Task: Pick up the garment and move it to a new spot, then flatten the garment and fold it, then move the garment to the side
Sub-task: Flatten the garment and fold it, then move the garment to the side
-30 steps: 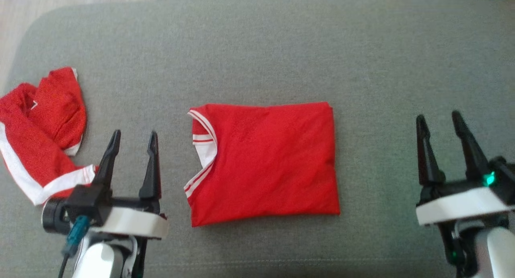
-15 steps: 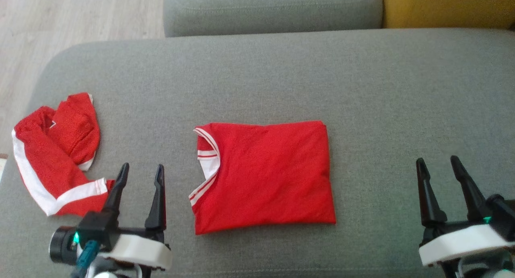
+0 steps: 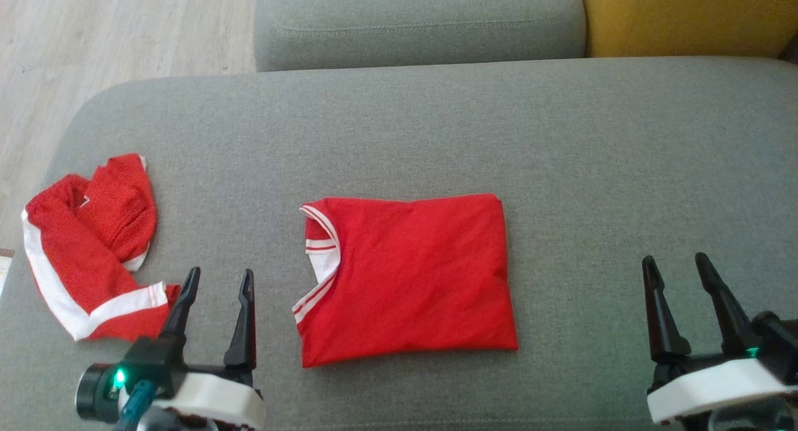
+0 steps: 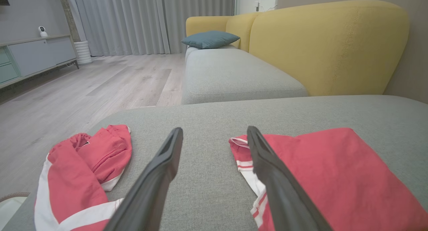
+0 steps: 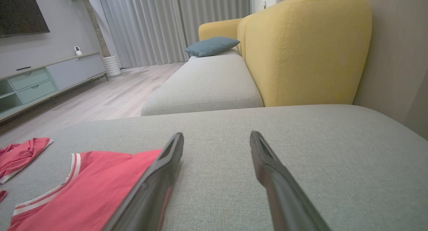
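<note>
Eyeing folded garment [image 3: 405,278]: looks soft, floppy | I'd pinch side edges, all layers | left claw [image 3: 219,274], right claw [image 3: 674,259] flank it, both apart

Two red, white-trimmed fabric garments are counted: one folded shirt [image 3: 408,278], one crumpled piece [image 3: 87,250]. Two dark-fingered grippers are seen, left gripper [image 3: 221,272] and right gripper [image 3: 674,258]. One teal pillow [image 4: 210,39] is noted.
</note>
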Motion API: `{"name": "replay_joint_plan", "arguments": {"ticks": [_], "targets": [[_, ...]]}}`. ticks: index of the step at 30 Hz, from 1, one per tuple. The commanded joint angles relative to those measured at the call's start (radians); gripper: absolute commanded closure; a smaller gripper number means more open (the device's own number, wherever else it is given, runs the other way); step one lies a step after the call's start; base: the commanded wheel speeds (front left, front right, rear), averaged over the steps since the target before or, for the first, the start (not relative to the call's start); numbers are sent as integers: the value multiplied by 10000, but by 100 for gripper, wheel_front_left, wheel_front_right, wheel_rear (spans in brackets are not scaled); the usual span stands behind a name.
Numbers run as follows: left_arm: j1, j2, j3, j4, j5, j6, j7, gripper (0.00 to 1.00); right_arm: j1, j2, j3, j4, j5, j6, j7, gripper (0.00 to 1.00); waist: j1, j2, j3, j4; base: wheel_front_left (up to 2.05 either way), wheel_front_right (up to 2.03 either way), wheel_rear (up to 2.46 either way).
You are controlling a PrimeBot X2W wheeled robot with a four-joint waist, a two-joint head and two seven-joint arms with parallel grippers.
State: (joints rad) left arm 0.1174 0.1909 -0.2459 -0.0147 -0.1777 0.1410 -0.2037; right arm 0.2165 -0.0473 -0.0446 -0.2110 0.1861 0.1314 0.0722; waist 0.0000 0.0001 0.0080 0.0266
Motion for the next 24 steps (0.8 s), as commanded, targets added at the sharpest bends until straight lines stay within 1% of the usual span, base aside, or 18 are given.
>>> {"name": "replay_joint_plan", "arguments": {"ticks": [1, 11, 16, 21, 24], "targets": [[-437, 187, 333, -327, -14, 68, -28, 0, -258, -91, 197, -404, 18, -7, 32, 0, 0, -1, 5, -7, 0, 0, 0], [-509, 212, 289, -334, -55, 111, -63, 0, -314, -63, 202, -372, 68, -7, 8, 0, 0, -1, 67, 13, 0, 0, 0], [-721, 224, 244, -366, -36, 105, -116, 0, -393, -78, 236, -262, 39, -7, 130, 0, 0, -1, 239, 160, 0, 0, 0], [-1163, 172, 188, -401, 27, 98, -248, 0, -778, -299, 638, 347, 264, -7, 499, 0, 0, -1, 619, 524, 0, 0, 0], [-1494, 98, 165, -401, 49, 77, -360, 0, -1169, -413, 908, 1032, 420, -7, 724, 0, 0, -1, 896, 889, 0, 0, 0]]}}
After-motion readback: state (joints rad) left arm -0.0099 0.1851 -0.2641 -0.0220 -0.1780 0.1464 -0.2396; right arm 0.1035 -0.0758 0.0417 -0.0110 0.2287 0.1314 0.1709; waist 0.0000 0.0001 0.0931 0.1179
